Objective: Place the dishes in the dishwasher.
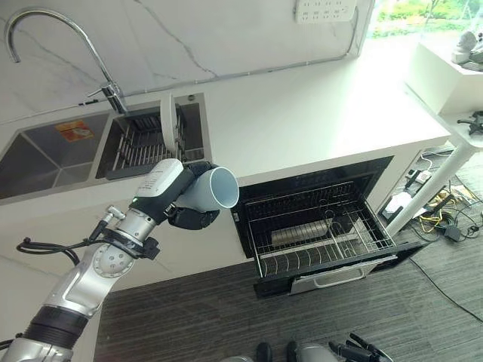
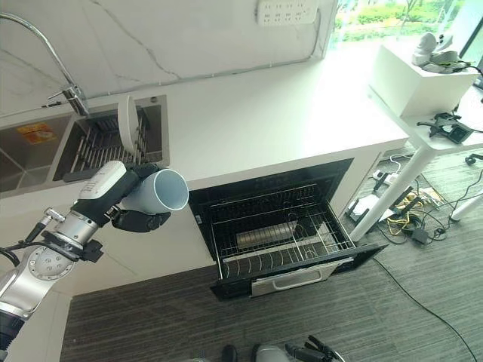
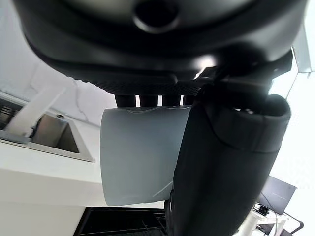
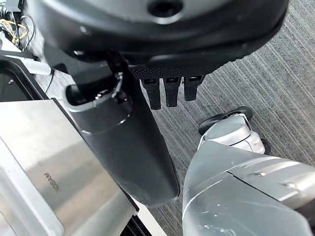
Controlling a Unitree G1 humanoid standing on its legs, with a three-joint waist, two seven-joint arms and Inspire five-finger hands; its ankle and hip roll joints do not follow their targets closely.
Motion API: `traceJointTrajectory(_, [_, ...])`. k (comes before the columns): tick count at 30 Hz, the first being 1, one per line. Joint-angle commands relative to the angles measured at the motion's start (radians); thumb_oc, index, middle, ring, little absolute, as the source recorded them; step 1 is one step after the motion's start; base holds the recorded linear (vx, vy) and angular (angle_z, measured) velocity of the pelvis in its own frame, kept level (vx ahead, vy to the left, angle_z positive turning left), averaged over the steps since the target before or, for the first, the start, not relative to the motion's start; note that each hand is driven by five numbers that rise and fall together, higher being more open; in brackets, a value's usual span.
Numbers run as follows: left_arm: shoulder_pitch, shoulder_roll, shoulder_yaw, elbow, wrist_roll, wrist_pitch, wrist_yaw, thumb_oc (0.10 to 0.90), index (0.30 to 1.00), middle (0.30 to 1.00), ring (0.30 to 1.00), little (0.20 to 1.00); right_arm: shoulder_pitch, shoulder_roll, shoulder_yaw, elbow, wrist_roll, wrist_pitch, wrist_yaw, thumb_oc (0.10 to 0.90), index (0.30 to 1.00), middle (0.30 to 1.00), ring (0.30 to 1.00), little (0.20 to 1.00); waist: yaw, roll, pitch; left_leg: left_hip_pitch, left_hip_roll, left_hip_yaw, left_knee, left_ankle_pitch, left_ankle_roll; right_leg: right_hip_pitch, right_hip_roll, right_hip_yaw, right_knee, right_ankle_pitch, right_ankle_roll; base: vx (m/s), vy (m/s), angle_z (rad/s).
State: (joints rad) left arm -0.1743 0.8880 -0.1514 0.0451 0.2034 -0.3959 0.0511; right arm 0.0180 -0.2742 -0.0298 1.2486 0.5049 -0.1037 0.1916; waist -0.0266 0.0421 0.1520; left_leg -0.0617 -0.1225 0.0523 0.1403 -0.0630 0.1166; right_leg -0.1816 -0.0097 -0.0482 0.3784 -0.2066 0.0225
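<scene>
My left hand [image 1: 195, 217] is wrapped round a pale blue cup [image 1: 211, 190], fingers curled over one side and thumb across the other, as the left wrist view shows from close up. I hold the cup on its side, open mouth facing right toward the dishwasher, above the floor in front of the counter's edge. I judge that pose suits a carry: a full grip round the barrel keeps a smooth cup from slipping, and the mouth already leads toward the rack.

Further right, the dishwasher drawer [image 1: 332, 273] stands pulled out below the counter, its wire rack [image 1: 317, 234] exposed, so there is room to set the cup in from above. The cup and rack are well apart, so the placing is not yet done.

Behind my hand on the far side, a white plate [image 1: 169, 123] stands upright in the drying rack [image 1: 139, 147] in the sink, beside the tap [image 1: 53, 38]; I take it for the next dish.

My right hand [image 4: 142, 157] hangs low over the grey floor, fingers straight and holding nothing.

My fingers hide the cup's underside, so I cannot tell whether it has a handle. What the metal part in the dishwasher rack is, I cannot make out.
</scene>
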Motion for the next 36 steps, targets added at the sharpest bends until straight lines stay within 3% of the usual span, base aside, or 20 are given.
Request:
traceJointTrajectory(1, [-0.062, 0.000, 0.154, -0.107, -0.046, -0.044, 0.061, 0.400, 0.300, 0.300, 0.300, 0.300, -0.016, -0.031, 0.019, -0.048, -0.076, -0.028, -0.021, 0.800, 0.900, 0.900, 0.900, 0.900, -0.015, 0.044, -0.019, -0.059, 0.069, -0.030, 0.160, -0.140, -0.055, 0.125, 0.008, -0.076, -0.063, 0.163, 0.106, -0.01, -0.014, -0.17])
traceJointTrajectory(3, [-0.074, -0.003, 0.142, -0.108, -0.041, -0.031, 0.073, 0.400, 0.300, 0.300, 0.300, 0.300, -0.022, -0.034, 0.017, -0.052, -0.068, -0.031, -0.020, 0.800, 0.900, 0.900, 0.900, 0.900, -0.017, 0.039, 0.014, -0.039, 0.065, -0.054, 0.160, -0.140, -0.045, 0.067, -0.021, -0.070, 0.017, 0.215, 0.126, 0.01, -0.146, -0.23])
traceJointTrajectory(5, [-0.079, -0.012, 0.141, -0.119, -0.034, -0.019, 0.071, 0.400, 0.300, 0.300, 0.300, 0.300, -0.025, -0.037, 0.015, -0.050, -0.068, -0.034, -0.023, 0.800, 0.900, 0.900, 0.900, 0.900, -0.014, 0.031, 0.020, -0.022, 0.069, -0.065, 0.160, -0.146, -0.056, 0.065, -0.077, -0.070, -0.078, 0.231, 0.127, 0.10, -0.292, -0.05])
traceJointTrajectory(7, [-0.082, -0.014, 0.138, -0.128, -0.026, -0.012, 0.074, 0.400, 0.300, 0.300, 0.300, 0.300, -0.026, -0.041, 0.006, -0.037, -0.082, -0.037, -0.021, 0.800, 0.900, 0.900, 0.900, 0.900, -0.013, 0.009, 0.025, -0.001, 0.070, -0.077, 0.160, -0.169, -0.070, 0.012, -0.163, -0.029, -0.078, 0.244, 0.143, 0.12, -0.391, 0.04])
traceJointTrajectory(10, [-0.110, 0.009, 0.107, -0.102, -0.045, -0.028, 0.090, 0.400, 0.300, 0.300, 0.300, 0.300, -0.015, -0.041, -0.020, -0.012, -0.117, -0.050, 0.005, 0.800, 0.900, 0.900, 0.900, 0.900, -0.014, -0.011, 0.013, 0.011, 0.119, -0.107, 0.160, -0.201, -0.115, -0.034, -0.250, 0.076, -0.078, 0.236, 0.191, 0.18, -0.597, 0.28])
traceJointTrajectory(11, [-0.112, 0.019, 0.106, -0.103, -0.054, -0.028, 0.095, 0.400, 0.300, 0.300, 0.300, 0.300, -0.015, -0.036, -0.023, -0.011, -0.120, -0.051, 0.007, 0.800, 0.900, 0.900, 0.900, 0.900, -0.009, -0.014, 0.010, 0.013, 0.141, -0.109, 0.160, -0.204, -0.127, -0.032, -0.263, 0.077, -0.078, 0.231, 0.198, 0.19, -0.667, 0.63])
traceJointTrajectory(14, [-0.078, 0.013, 0.118, -0.126, -0.065, -0.012, 0.102, 0.400, 0.300, 0.300, 0.300, 0.300, -0.009, -0.036, -0.018, -0.019, -0.091, -0.032, 0.024, 0.800, 0.900, 0.900, 0.900, 0.900, -0.001, -0.017, -0.004, -0.003, 0.222, -0.126, 0.160, -0.175, -0.182, 0.009, -0.233, 0.035, -0.078, 0.150, 0.210, 0.12, -0.570, 0.67])
traceJointTrajectory(17, [-0.014, -0.044, 0.147, -0.208, -0.040, 0.052, 0.140, 0.400, 0.300, 0.300, 0.300, 0.300, -0.018, -0.052, 0.003, -0.034, -0.102, -0.033, 0.024, 0.800, 0.900, 0.900, 0.900, 0.900, 0.001, -0.022, -0.006, -0.035, 0.318, -0.117, 0.160, -0.108, -0.229, 0.013, -0.190, -0.010, -0.078, 0.106, 0.171, 0.04, -0.507, 0.49])
traceJointTrajectory(19, [-0.019, -0.061, 0.159, -0.219, -0.036, 0.047, 0.123, 0.400, 0.300, 0.300, 0.300, 0.300, -0.007, -0.068, -0.001, -0.041, -0.056, -0.031, 0.029, 0.800, 0.900, 0.900, 0.900, 0.900, -0.015, -0.022, 0.002, -0.074, 0.366, -0.042, 0.160, -0.053, -0.240, 0.016, -0.168, -0.041, -0.078, 0.092, 0.146, -0.04, -0.372, 0.24])
traceJointTrajectory(21, [-0.061, -0.072, 0.147, -0.190, -0.042, 0.018, 0.091, 0.400, 0.300, 0.300, 0.300, 0.300, 0.019, -0.072, -0.011, -0.041, -0.031, -0.044, 0.030, 0.800, 0.900, 0.900, 0.900, 0.900, -0.040, -0.019, 0.009, -0.091, 0.394, 0.096, 0.160, -0.002, -0.246, 0.031, -0.170, -0.110, -0.078, 0.081, 0.133, -0.07, -0.312, 0.63])
traceJointTrajectory(24, [-0.123, -0.080, 0.116, -0.146, -0.055, 0.018, 0.079, 0.400, 0.300, 0.300, 0.300, 0.300, 0.034, -0.068, -0.013, -0.040, -0.017, -0.051, 0.008, 0.800, 0.900, 0.900, 0.900, 0.900, -0.058, -0.010, 0.015, -0.086, 0.327, 0.162, 0.160, -0.032, -0.229, 0.052, -0.165, -0.144, -0.078, 0.065, 0.131, 0.01, -0.133, 1.04])
traceJointTrajectory(27, [-0.104, -0.080, 0.109, -0.135, -0.055, 0.022, 0.088, 0.400, 0.300, 0.300, 0.300, 0.300, 0.038, -0.061, -0.020, -0.043, 0.006, -0.047, -0.010, 0.800, 0.900, 0.900, 0.900, 0.900, -0.057, 0.005, 0.000, -0.088, 0.282, 0.103, 0.160, -0.058, -0.218, 0.053, -0.132, -0.112, -0.078, 0.062, 0.120, 0.07, 0.002, 0.19])
traceJointTrajectory(32, [-0.085, -0.100, 0.099, -0.128, -0.074, 0.037, 0.095, 0.400, 0.300, 0.300, 0.300, 0.300, 0.051, -0.033, -0.067, -0.097, 0.271, -0.043, -0.005, 0.800, 0.900, 0.900, 0.900, 0.900, -0.065, 0.008, -0.025, -0.089, 0.261, 0.076, 0.160, -0.083, -0.211, 0.047, -0.132, -0.101, -0.078, 0.062, 0.122, 0.08, 0.036, -0.03])
traceJointTrajectory(36, [-0.068, -0.117, 0.102, -0.105, -0.071, 0.016, 0.136, 0.400, 0.300, 0.300, 0.300, 0.300, 0.088, -0.009, -0.082, -0.195, 0.226, -0.101, -0.029, 0.800, 0.900, 0.900, 0.900, 0.900, -0.087, 0.001, -0.035, -0.072, 0.247, 0.090, 0.160, -0.108, -0.195, 0.048, -0.140, -0.085, -0.078, 0.062, 0.131, 0.04, 0.064, -0.25])
